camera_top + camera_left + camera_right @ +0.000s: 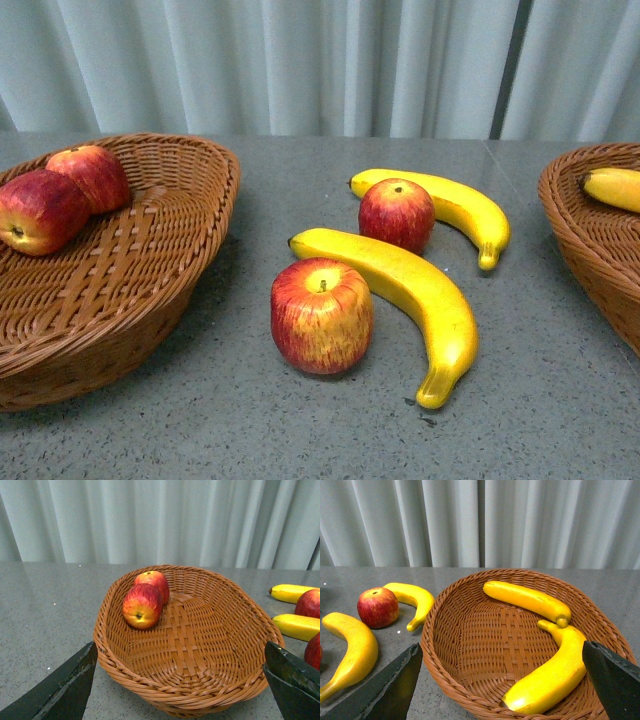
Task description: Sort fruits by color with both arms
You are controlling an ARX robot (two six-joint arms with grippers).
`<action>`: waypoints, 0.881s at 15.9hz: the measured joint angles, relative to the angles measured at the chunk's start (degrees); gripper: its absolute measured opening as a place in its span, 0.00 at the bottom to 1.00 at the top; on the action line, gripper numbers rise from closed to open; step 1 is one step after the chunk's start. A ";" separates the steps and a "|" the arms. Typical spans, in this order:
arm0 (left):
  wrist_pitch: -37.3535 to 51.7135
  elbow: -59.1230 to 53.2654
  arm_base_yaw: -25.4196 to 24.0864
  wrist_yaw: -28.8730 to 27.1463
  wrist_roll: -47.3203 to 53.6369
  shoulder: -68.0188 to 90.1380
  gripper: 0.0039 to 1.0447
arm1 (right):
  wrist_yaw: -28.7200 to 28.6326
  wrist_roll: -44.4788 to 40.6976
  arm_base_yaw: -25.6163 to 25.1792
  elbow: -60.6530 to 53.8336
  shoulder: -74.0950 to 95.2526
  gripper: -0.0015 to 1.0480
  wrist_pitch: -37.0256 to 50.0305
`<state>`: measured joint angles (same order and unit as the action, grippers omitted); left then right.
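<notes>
**Fruit sorting: both pincers wide and empty above their baskets**

The landmark is the front banana (410,290), which lies curved on the grey tabletop (250,430) in the middle of the front view. The front apple (321,316), red streaked with yellow, stands stem up just to the left of the front banana, touching it or nearly so. The rear apple (397,214), darker red, sits just behind the front banana, between it and the rear banana (450,205), which curves round that apple's far side.

Well to the left of the front banana stands the left basket (200,160), of brown wicker. It holds two basket apples (40,210) (92,175), touching each other at its far end. Well to the right of the front banana stands the right basket (580,230). It holds two basket bananas (527,599) (550,675), whose ends meet near its rim.

The left pincer (180,652) hangs over the near rim of the left basket, with its dark fingers (60,690) spread wide and nothing between them. The right pincer (501,650) hangs likewise over the right basket, with its fingers (615,680) wide apart and empty. A pale curtain (300,60) closes the scene behind the tabletop.
</notes>
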<state>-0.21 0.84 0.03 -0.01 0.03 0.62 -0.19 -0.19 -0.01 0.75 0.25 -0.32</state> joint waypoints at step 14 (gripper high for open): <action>0.00 0.00 0.00 0.00 0.00 0.00 0.94 | 0.00 0.02 0.00 0.02 0.00 0.94 0.00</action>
<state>-0.21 0.84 0.03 -0.01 0.03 0.62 -0.19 -0.16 -0.01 0.78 0.25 -0.32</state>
